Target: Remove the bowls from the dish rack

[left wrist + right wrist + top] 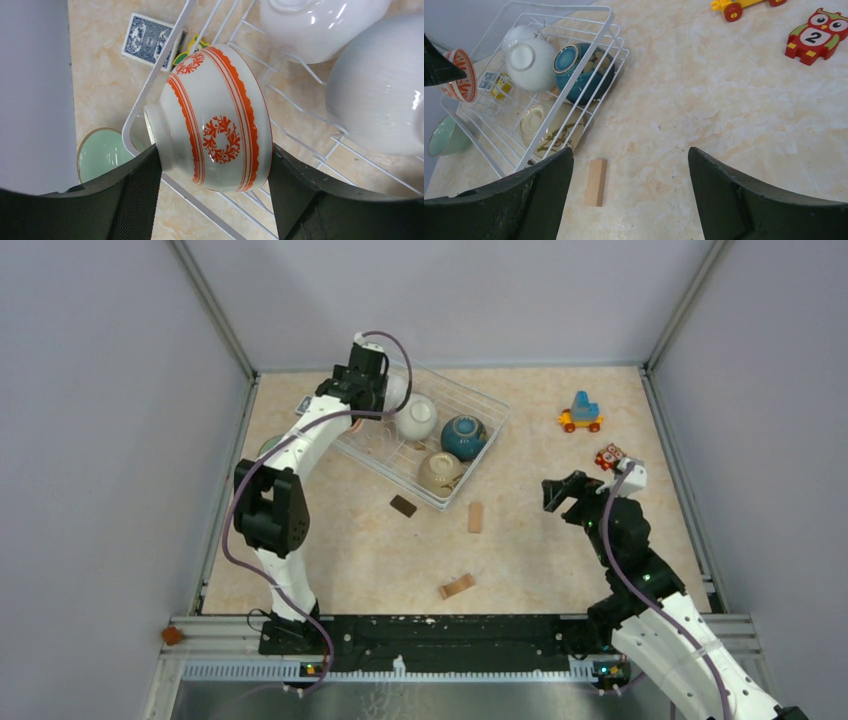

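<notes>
The left gripper (pixel 215 149) holds the red bowl (pixel 215 115). The bowl lies on its side between the two fingers. Its foot touches one finger and its rim touches the other. It is at the corner of the rack (pixel 146 84), over the white wire edge. Past the finger at the foot, a green bowl (pixel 100 152) sits outside the rack. Past the other finger, a white bowl (pixel 375 90) and a second white bowl (pixel 320 20) rest in the rack. A card (pixel 147 40) lies beyond the fingertips, just outside the rack.

The right gripper (pixel 629 152) is wide open and holds nothing. It is well apart from the rack. A wood block (pixel 596 182) lies on the table (pixel 724 100) near one finger. Far ahead of that finger, a teal bowl (pixel 586 70) and a beige bowl (pixel 531 120) rest in the rack. Far ahead of the other finger are an owl toy (pixel 816 35) and a toy train (pixel 744 5).
</notes>
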Controlling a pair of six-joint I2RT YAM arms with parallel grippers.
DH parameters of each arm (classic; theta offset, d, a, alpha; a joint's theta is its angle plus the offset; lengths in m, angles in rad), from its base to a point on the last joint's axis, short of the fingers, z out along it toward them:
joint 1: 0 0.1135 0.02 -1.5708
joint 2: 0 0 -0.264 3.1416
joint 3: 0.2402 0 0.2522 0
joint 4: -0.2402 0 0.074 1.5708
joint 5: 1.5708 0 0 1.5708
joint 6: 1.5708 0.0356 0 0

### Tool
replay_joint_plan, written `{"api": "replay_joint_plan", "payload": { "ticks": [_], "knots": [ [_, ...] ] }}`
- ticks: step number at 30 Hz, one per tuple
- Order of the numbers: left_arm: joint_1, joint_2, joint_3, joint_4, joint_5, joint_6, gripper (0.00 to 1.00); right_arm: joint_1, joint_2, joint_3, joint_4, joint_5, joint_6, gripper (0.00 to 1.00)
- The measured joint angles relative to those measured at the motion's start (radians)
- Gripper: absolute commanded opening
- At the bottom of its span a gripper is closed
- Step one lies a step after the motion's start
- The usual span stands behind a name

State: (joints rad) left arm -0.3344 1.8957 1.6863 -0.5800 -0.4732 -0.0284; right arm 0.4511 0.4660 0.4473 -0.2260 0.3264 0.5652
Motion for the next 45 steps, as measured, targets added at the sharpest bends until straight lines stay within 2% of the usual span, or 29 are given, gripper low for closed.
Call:
{"api": "replay_joint_plan", "payload": {
  "ticks": [6,11,14,18,24,30,41,45],
  "knots": [
    [0.000,-0.055,0.000,-0.018,0.093,-0.014,0.58,0.000,0.000,0.000,0.031,-0.108,-0.046,0.84],
    [0.000,-0.124,0.000,-0.022,0.185,-0.034,0.58,0.000,0.008,-0.001,0.121,-0.367,-0.136,0.81],
    [0.000,-0.166,0.000,-0.021,0.238,-0.053,0.58,0.000,0.054,0.000,0.198,-0.487,-0.140,0.79],
    [0.000,-0.206,0.000,-0.020,0.338,-0.096,0.58,0.001,0.165,0.000,0.276,-0.558,-0.114,0.77],
    [0.000,-0.243,-0.014,-0.006,0.523,-0.183,0.57,0.043,0.336,0.020,0.361,-0.581,-0.082,0.76],
    [0.000,-0.322,-0.124,0.069,0.742,-0.282,0.55,0.059,0.427,0.066,0.474,-0.578,-0.039,0.74],
    [-0.003,-0.384,-0.351,0.394,1.146,-0.565,0.53,0.072,0.557,0.223,0.521,-0.513,0.065,0.73],
    [-0.019,-0.384,-0.411,0.500,1.228,-0.649,0.53,0.073,0.579,0.243,0.515,-0.496,0.086,0.67]
  ]
}}
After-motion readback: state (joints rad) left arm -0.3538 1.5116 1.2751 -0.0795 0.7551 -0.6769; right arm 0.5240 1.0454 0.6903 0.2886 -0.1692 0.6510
